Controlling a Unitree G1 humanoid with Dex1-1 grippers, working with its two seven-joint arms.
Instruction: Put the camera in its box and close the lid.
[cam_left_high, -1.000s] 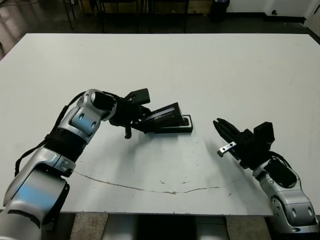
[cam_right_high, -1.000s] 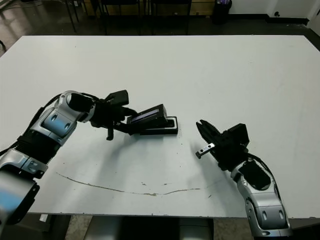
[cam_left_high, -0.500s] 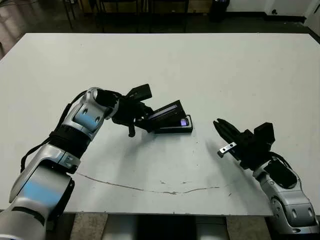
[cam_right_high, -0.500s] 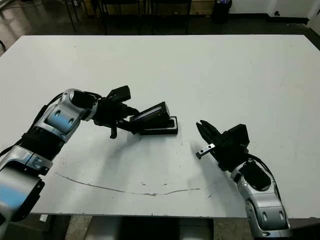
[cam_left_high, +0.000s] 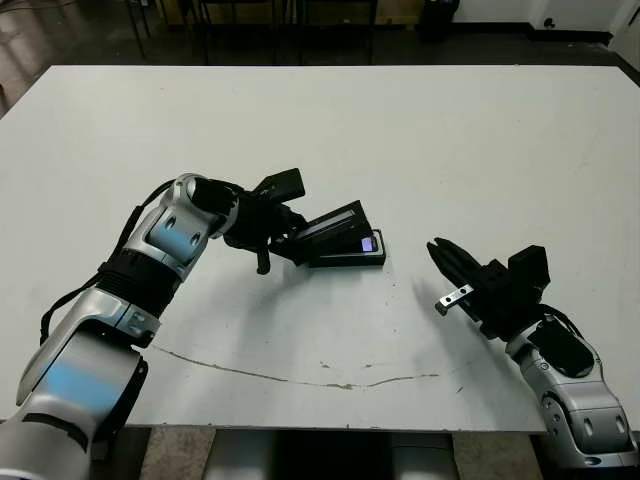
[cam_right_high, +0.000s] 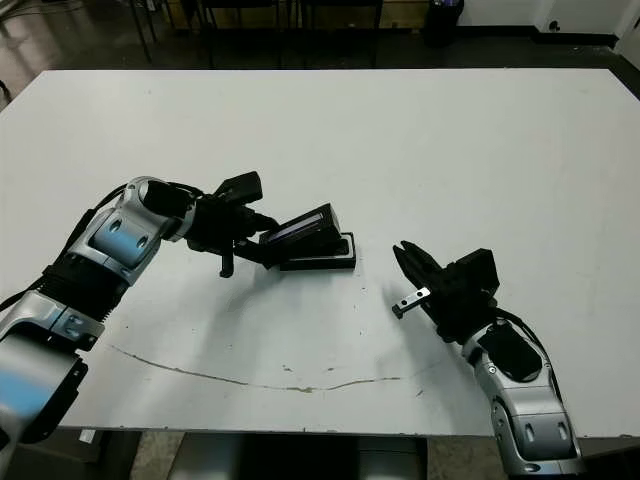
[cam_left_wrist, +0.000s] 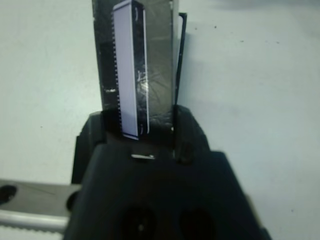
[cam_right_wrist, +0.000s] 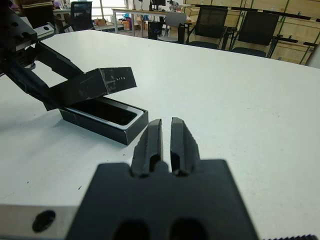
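Currently, your left gripper (cam_left_high: 300, 243) has its fingers clamped on the lid (cam_left_high: 335, 225), gripping it by one end. The lid is tilted: its held end sits low over the near-left end of the box (cam_left_high: 350, 257), and its far end is raised above the box. The grey stripe runs along the lid's top face, as the left wrist view confirms.

The box rests flat on the white surface (cam_left_high: 400, 140) near its centre. At the box's exposed right end you can see a bluish-purple glint, marking the camera (cam_left_high: 368, 243) lying inside.

Your right gripper (cam_left_high: 447, 268) is well apart from the box, to its right and nearer the surface's front edge. Its fingers (cam_right_wrist: 154, 140) are closed together and hold nothing.
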